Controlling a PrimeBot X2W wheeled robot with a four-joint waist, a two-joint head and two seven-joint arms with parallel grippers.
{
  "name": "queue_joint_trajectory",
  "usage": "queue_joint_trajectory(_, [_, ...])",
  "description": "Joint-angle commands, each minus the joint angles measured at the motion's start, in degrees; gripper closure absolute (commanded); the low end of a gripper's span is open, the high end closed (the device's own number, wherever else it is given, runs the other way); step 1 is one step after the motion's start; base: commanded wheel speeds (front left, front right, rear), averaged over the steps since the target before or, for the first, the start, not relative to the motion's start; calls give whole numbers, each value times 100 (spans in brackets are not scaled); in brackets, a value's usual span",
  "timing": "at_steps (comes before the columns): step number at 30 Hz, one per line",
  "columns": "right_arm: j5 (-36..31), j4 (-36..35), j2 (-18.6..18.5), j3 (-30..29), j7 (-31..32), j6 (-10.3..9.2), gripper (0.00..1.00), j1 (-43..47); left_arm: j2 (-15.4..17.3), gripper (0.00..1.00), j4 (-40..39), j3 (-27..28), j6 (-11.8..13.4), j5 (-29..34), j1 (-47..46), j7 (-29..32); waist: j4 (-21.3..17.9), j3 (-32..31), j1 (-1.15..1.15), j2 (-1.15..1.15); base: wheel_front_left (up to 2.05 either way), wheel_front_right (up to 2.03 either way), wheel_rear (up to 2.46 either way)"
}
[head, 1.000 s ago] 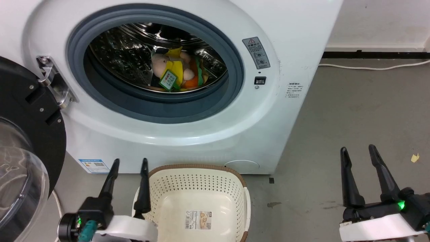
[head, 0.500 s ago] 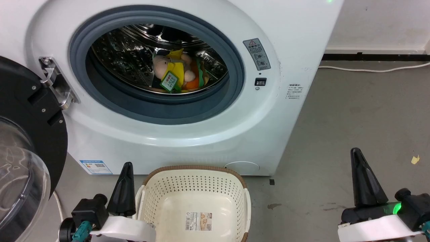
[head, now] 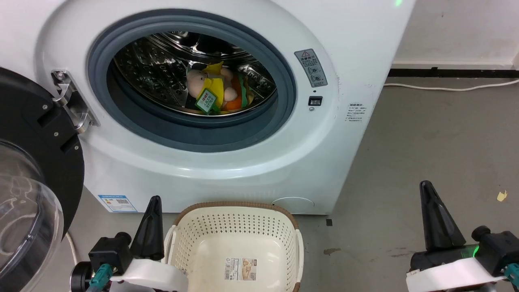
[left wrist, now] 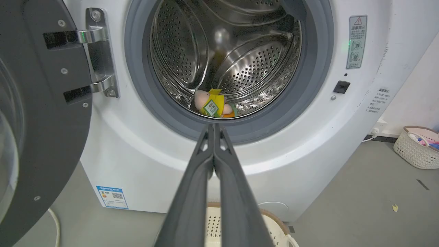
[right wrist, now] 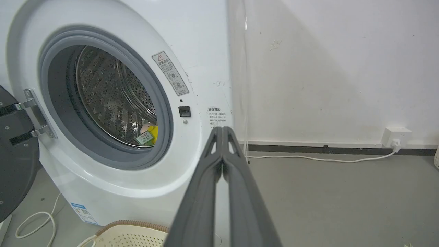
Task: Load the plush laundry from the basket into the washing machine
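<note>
Inside the steel drum of the washing machine (head: 227, 166), low down near the front, lies the plush laundry (head: 214, 90). It rests sideways, with the doll's head to the left and the burger part to the right. From the left gripper (head: 154, 201) the toy is up and ahead, a little to the right. In the left wrist view it sits just past the finger tips, so the left arm is the nearer one. The right gripper (head: 424, 186) is well off to the side, over the grey floor. Both grippers are pinched closed and hold nothing. The basket (head: 237, 206) stands on the floor between them, close to the left one, with just a paper label (head: 241, 268) in it. The black door (head: 44, 150) hangs open on the left. One second ago both grippers had their fingers spread apart; now the fingers are pressed together. The toy has stayed where it was. The loading looks done, and I think the door comes next.
</note>
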Motion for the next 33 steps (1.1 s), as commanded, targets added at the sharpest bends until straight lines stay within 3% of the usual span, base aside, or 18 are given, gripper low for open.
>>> queue_joint_trajectory(1, [-58,29,-1,7,31,-1,100,-18,-15,100,-35,23,10,69,17,31,3,-7,0,0,0,0,0])
queue_joint_trajectory(33, [-302,135,-2,24,407,-2,100,-52,-44,100,-185,86,27,411,46,406,55,-152,0,0,0,0,0])
